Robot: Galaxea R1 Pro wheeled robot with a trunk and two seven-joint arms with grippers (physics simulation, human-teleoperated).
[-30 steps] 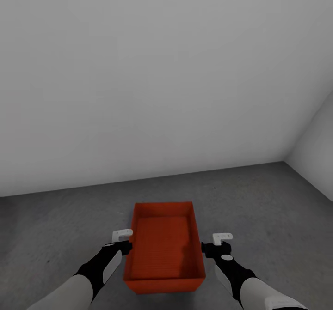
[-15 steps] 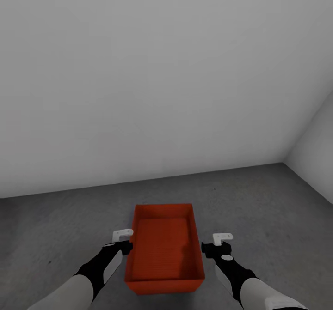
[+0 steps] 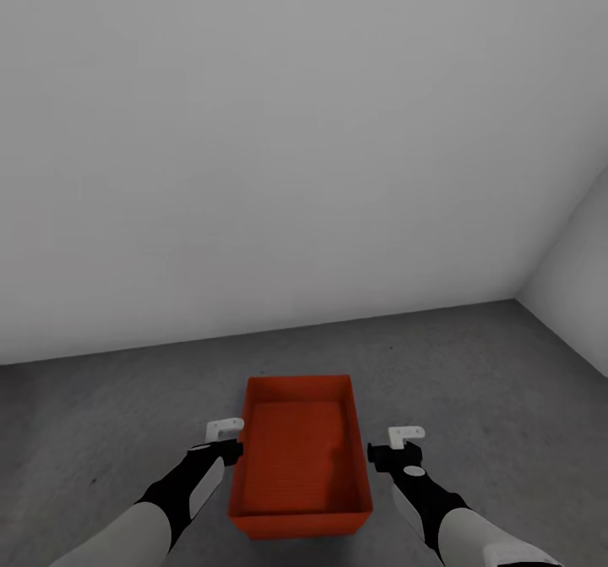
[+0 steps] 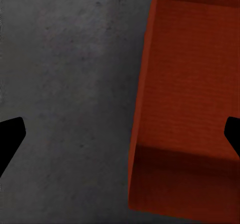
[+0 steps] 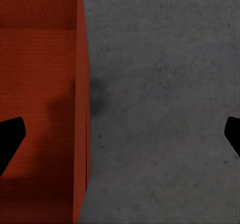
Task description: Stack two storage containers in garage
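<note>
- Two orange-red containers (image 3: 301, 457), one stacked on the other, sit on the dark grey concrete floor (image 3: 473, 381) of the garage, close in front of the robot and a short way out from the white wall (image 3: 295, 144).
- The left gripper (image 3: 225, 437) hangs over the bin's left long wall and the right gripper (image 3: 405, 442) hangs just beside its right wall, one at each side.
- In the left wrist view the two dark fingertips (image 4: 11, 136) stand wide apart, straddling the bin's wall with floor on one side and the bin's inside on the other; the jaws are open and hold nothing.
- The right wrist view shows the same: fingertips (image 5: 10, 136) spread wide either side of the bin's wall, jaws open and empty.
- By the look of it, the stacking step is done or just finishing: the top bin rests on the other one with neither gripper clamped on it.
- The next move would likely call for lifting both arms clear of the walls without nudging the bin.
- The bin is rectangular, lidless and empty, with thin plain walls and a finely ribbed bottom; its long axis points away from the robot, roughly square to the wall.
</note>
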